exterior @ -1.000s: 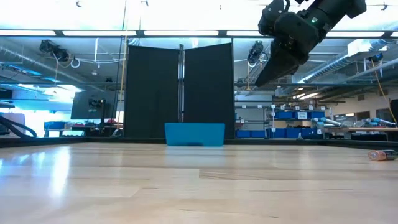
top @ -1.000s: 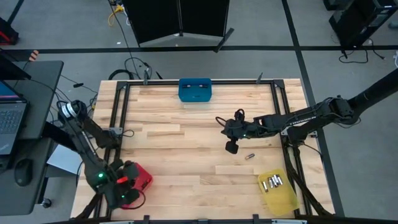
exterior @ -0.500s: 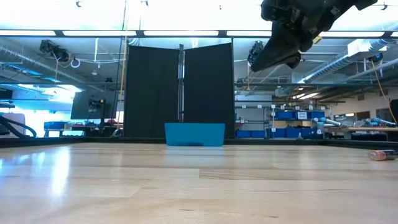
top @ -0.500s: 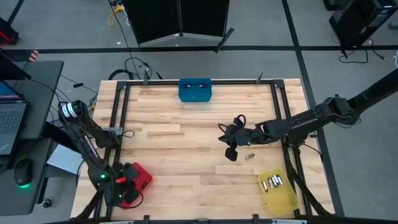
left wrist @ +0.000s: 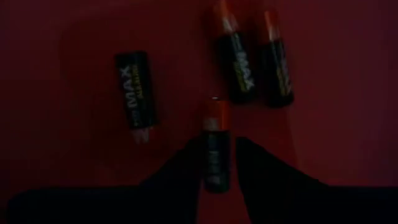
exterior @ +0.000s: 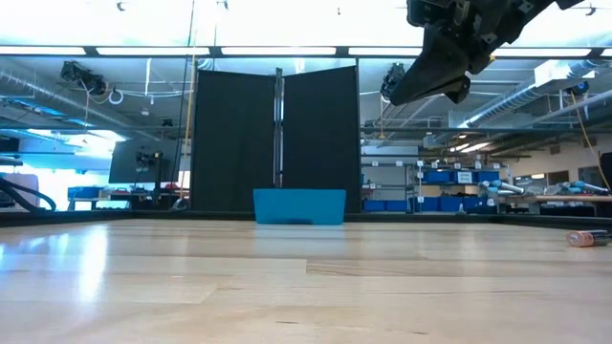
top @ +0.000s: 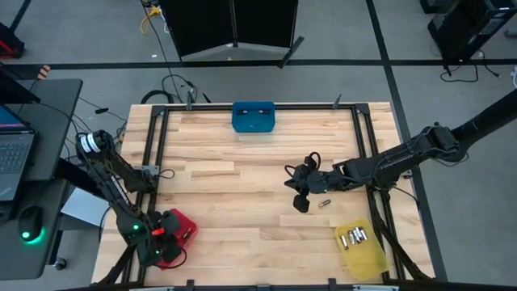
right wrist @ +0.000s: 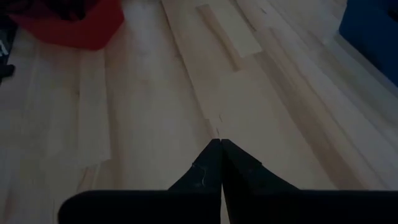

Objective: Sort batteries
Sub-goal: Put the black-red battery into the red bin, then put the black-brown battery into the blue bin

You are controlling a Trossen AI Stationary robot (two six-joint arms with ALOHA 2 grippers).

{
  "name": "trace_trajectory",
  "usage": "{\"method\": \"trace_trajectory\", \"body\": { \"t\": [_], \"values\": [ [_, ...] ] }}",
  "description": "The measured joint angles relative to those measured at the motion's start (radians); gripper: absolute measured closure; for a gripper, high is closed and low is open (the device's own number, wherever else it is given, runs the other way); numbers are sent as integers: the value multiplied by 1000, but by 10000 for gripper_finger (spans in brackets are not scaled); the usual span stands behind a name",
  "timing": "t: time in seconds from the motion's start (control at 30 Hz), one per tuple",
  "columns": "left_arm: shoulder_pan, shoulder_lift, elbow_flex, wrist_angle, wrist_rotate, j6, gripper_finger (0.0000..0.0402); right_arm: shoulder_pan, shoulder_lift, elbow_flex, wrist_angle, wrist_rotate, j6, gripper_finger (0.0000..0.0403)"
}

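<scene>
left gripper [left wrist: 217, 163] inside red bin [top: 179, 234]: jaws parted around a battery [left wrist: 215, 146] among three others, grip or release unclear. right gripper [top: 300, 201]: clenched, empty, above the table near a loose battery [top: 325, 203], likely the next pick.

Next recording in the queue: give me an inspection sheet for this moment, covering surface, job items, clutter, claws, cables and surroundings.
Surface: wooden table inside a black frame.
Job's things: four batteries in the red bin; silvery batteries in the yellow bin; one loose battery lies on the wood; blue bin at the far edge, contents unclear.
Clutter: nothing seen.
Claws: left claw over the red bin, a battery between its fingers, grip or release unclear; right claw shut, empty, raised above the table near the loose battery.
Cables: loops on the floor beyond the table.
Surroundings: laptop and mouse on a side desk; black screen behind the table.
</scene>
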State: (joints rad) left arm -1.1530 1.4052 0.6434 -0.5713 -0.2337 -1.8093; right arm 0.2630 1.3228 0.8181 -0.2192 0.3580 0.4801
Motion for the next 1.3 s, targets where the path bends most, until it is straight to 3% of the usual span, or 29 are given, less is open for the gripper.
{"method": "trace_trajectory", "body": {
  "t": [0.17, 0.47, 0.8, 1.0, 1.07, 1.2, 1.3],
  "values": [
    [0, 0, 15, -9, 16, 22, 261, 0, 0, 0, 0, 0, -1, 391],
    [0, 0, 172, -225, -2, 28, 255, -11, 0, 0, -20, 0, -20, 391],
    [48, 0, 279, -424, -332, 34, 314, -20, 0, 0, 14, -17, -112, 391],
    [109, 1, 267, -416, -535, 207, 389, -38, 0, 0, 69, -26, -169, 391],
    [133, -2, 267, -413, -597, 276, 394, -38, 0, 0, 74, -43, -177, 391],
    [204, -19, 267, -364, -617, 465, 397, -26, 0, 0, 25, -17, -119, 391],
    [265, -43, 231, -177, -589, 704, 398, -7, 0, 0, -87, 3, -35, 391]
  ]
}}
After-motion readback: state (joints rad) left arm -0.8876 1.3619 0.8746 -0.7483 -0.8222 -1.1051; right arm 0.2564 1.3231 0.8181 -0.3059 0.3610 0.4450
